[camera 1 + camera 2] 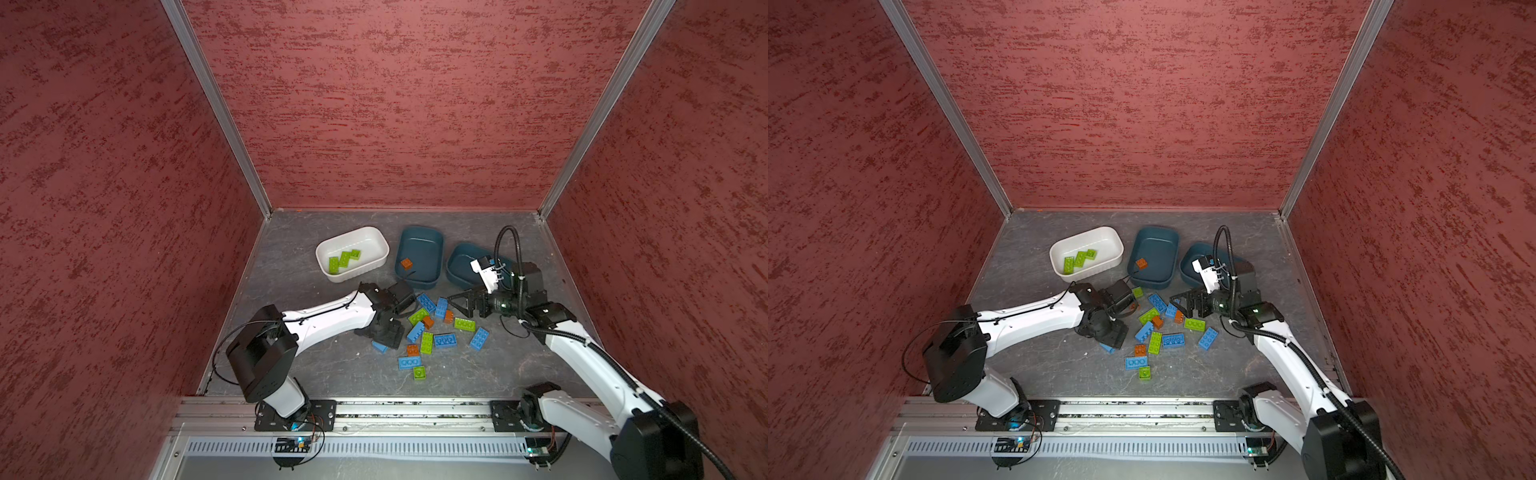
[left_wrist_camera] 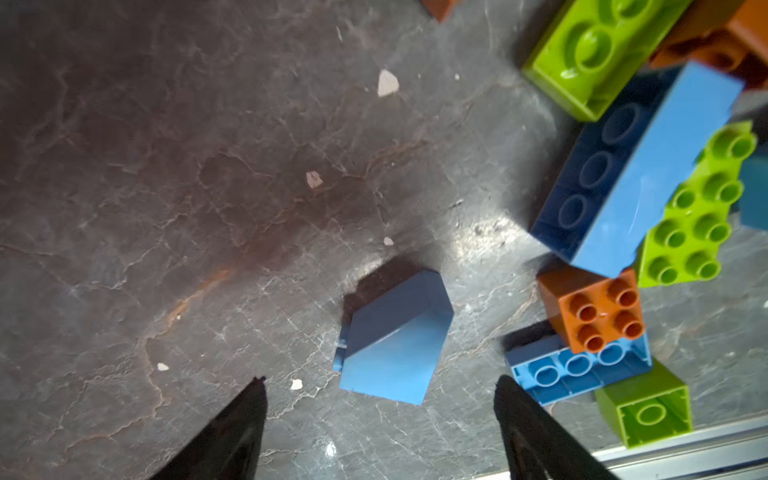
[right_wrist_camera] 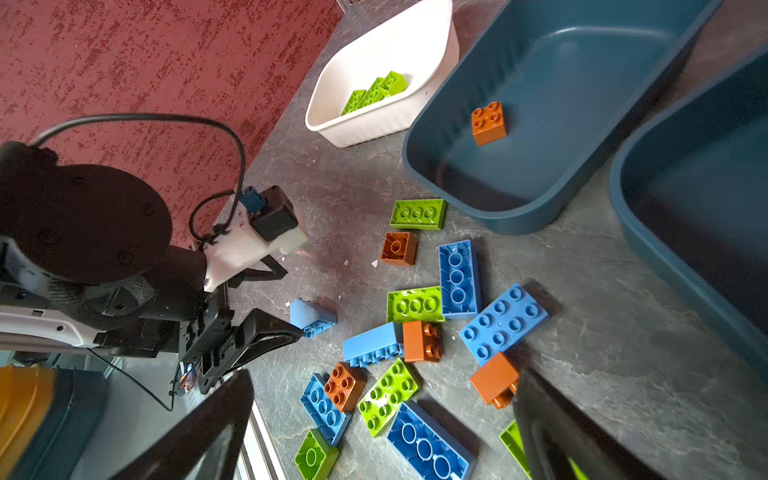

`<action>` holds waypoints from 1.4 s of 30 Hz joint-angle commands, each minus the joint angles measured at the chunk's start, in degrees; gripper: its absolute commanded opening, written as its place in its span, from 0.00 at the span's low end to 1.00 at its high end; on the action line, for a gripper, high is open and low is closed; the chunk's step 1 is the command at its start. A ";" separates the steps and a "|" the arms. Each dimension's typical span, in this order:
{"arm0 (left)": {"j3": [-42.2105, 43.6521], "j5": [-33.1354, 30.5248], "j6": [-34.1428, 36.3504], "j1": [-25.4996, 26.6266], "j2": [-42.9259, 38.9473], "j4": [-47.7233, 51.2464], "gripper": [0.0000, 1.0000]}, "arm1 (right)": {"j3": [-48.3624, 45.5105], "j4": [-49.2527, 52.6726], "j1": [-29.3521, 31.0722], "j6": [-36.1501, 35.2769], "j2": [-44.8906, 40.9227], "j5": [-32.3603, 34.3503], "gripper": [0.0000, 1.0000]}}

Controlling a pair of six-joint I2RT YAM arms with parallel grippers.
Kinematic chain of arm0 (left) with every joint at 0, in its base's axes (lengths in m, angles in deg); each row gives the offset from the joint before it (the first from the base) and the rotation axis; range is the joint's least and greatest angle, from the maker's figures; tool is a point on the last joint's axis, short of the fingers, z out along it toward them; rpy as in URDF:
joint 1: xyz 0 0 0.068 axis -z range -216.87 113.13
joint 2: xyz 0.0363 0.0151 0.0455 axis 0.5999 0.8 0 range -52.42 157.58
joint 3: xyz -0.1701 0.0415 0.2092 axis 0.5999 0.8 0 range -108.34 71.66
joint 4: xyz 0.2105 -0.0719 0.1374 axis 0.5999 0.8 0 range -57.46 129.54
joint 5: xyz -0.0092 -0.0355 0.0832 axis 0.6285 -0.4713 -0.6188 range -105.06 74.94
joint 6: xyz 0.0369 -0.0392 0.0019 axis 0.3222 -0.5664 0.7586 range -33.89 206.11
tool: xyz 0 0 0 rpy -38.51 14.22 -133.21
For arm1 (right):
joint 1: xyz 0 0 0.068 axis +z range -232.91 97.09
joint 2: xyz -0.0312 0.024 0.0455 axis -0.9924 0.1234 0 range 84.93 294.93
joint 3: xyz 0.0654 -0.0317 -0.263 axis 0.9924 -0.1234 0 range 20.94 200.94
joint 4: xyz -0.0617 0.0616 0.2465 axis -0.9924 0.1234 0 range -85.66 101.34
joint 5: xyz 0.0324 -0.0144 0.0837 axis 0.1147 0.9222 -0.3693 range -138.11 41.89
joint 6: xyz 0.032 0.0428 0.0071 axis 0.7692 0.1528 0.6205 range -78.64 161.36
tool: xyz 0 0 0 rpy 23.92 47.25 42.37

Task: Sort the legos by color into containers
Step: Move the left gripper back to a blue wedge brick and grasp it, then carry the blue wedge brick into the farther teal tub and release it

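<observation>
The grey table (image 1: pixel 316 374) carries everything. The three tubs stand in a row along its far side, just behind the loose bricks, so any drop is a short reach for me. The white tub (image 1: pixel 362 272) holds three green bricks (image 1: pixel 344 259), and the middle teal tub (image 1: pixel 419 245) holds one orange brick (image 1: pixel 406 263). That leaves the right-hand teal tub (image 3: pixel 706 216), bare in the part I can see, and I take it to be meant for blue.

The pile (image 1: pixel 432 328) of blue, green and orange bricks lies between my two arms. Many of them touch or lean on each other, which makes a clean pinch awkward there. My right gripper (image 1: pixel 454 306) hangs over the pile's far right edge, jaws spread as wide as they go and holding nothing. A loose orange brick (image 3: pixel 494 380) lies just beside one finger.

My left gripper (image 2: pixel 380 384) points down at the left fringe of the pile, where a blue wedge (image 2: pixel 395 336) lies on its side, apart from the rest. My jaws are well spread, one finger on each side of it, gripping nothing. I judge it the easy pick because it is free all round. Its sloped face could slip, though, so the flat sides are the ones to press.
</observation>
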 commanded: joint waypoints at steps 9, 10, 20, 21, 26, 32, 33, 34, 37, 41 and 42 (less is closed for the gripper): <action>5.72 5.62 5.75 -0.07 0.53 -8.95 0.74 | -1.03 0.19 -0.28 -0.07 -1.59 -1.38 0.99; 5.98 5.20 5.65 -0.13 0.75 -9.04 0.72 | -0.91 0.39 -0.23 -0.14 -1.59 -1.39 0.99; 8.50 4.99 4.66 -1.14 2.05 -12.09 0.53 | -1.08 0.82 -0.28 0.05 -2.03 -1.55 0.99; 8.27 4.89 4.58 -1.15 2.14 -11.76 0.50 | -1.03 1.02 -0.29 0.01 -2.07 -1.48 0.99; 5.58 3.58 3.62 -1.40 0.83 -9.03 0.39 | -0.73 1.61 -0.23 -0.18 -2.55 -0.34 0.99; -4.49 3.04 6.47 -2.72 1.58 -5.22 0.40 | 0.72 1.42 -0.29 -0.39 -2.29 2.32 0.99; -6.14 3.27 7.16 -3.19 2.22 -5.04 0.41 | 1.00 1.47 -0.37 -0.40 -2.21 2.73 0.99; -8.50 3.75 8.07 -3.74 3.07 -5.09 0.41 | 1.23 1.58 -0.59 -0.41 -2.12 3.22 0.99; -15.42 4.89 10.55 -5.25 6.97 -5.36 0.41 | 1.78 1.93 -2.20 -0.13 -1.86 3.81 0.99; -25.76 5.83 13.99 -6.41 13.40 -6.31 0.41 | 2.45 2.62 -5.68 0.77 -2.16 3.88 0.99; -28.51 5.94 14.58 -6.50 15.01 -6.43 0.41 | 2.58 2.79 -6.42 0.90 -2.28 3.98 0.99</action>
